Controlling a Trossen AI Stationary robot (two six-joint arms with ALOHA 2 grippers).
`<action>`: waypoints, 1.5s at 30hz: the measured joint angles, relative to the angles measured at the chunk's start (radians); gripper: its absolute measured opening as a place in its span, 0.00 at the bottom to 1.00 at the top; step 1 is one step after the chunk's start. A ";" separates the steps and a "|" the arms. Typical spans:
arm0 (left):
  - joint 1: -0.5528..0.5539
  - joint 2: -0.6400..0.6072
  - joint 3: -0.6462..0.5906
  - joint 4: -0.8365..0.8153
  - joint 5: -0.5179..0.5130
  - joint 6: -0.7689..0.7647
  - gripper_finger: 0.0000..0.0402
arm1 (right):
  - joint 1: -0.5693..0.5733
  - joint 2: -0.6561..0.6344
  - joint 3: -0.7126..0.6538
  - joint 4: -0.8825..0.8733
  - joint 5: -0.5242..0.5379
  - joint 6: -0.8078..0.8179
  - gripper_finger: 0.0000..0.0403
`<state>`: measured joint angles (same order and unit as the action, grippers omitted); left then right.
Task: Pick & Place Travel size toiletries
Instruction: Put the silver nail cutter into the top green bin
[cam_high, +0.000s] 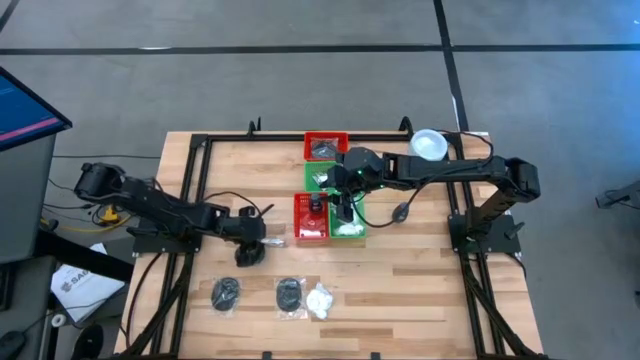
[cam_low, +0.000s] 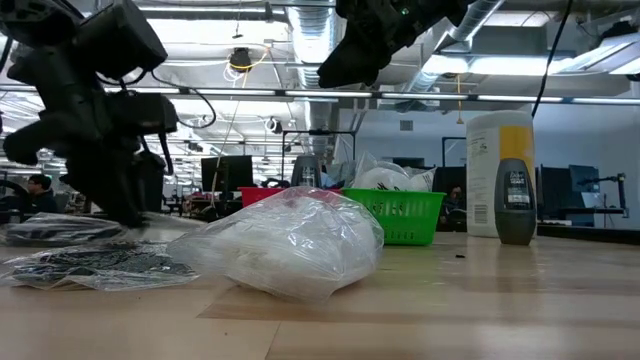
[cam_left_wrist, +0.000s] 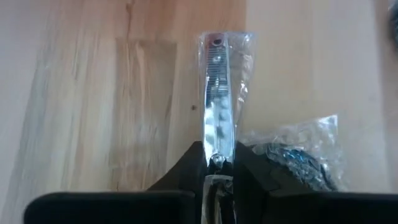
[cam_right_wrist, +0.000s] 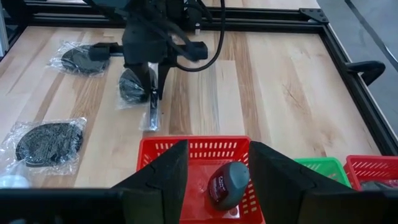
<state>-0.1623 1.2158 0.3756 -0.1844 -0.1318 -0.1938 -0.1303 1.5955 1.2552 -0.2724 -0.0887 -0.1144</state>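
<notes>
My left gripper (cam_high: 250, 238) points down near the table's middle left, shut on a clear packet with a shiny metal clipper (cam_left_wrist: 216, 93). A dark disc packet (cam_right_wrist: 132, 87) lies right beside it. Two more dark disc packets (cam_high: 226, 293) (cam_high: 289, 294) and a white puffy packet (cam_high: 319, 301) lie flat near the near edge. My right gripper (cam_right_wrist: 214, 168) hangs open above a red tray (cam_right_wrist: 193, 149). Its fingers stand on either side of, and above, a dark roll-on bottle (cam_right_wrist: 227, 183) lying in that tray. My left gripper pinches the clipper packet by one end (cam_left_wrist: 216, 160) between its two fingers (cam_left_wrist: 186, 168), coming from above. The clipper runs on along the fingers, out past their tips. The packet's free end (cam_right_wrist: 152, 121) slants down toward the wood; whether it touches, I cannot tell.
Red and green trays (cam_high: 326, 146) (cam_high: 348, 225) cluster at the table's middle and far side. A yellow canister with a white lid (cam_high: 428, 145) stands by the far right. A black frame rail (cam_right_wrist: 348, 74) borders the table. Bare wood (cam_high: 420, 290) lies near right.
</notes>
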 joint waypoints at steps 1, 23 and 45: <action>0.000 -0.011 0.000 0.002 0.000 -0.003 0.11 | 0.000 0.000 0.000 -0.001 0.000 0.000 0.39; -0.002 -0.205 0.002 0.028 -0.001 -0.110 0.13 | 0.044 0.000 0.000 -0.011 0.000 -0.011 0.39; -0.064 -0.378 0.002 0.158 -0.039 -0.121 0.14 | 0.155 0.089 0.000 0.199 -0.018 -0.019 0.42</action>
<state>-0.2267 0.8381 0.3775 -0.0260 -0.1711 -0.3150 0.0247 1.6840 1.2556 -0.0733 -0.1062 -0.1334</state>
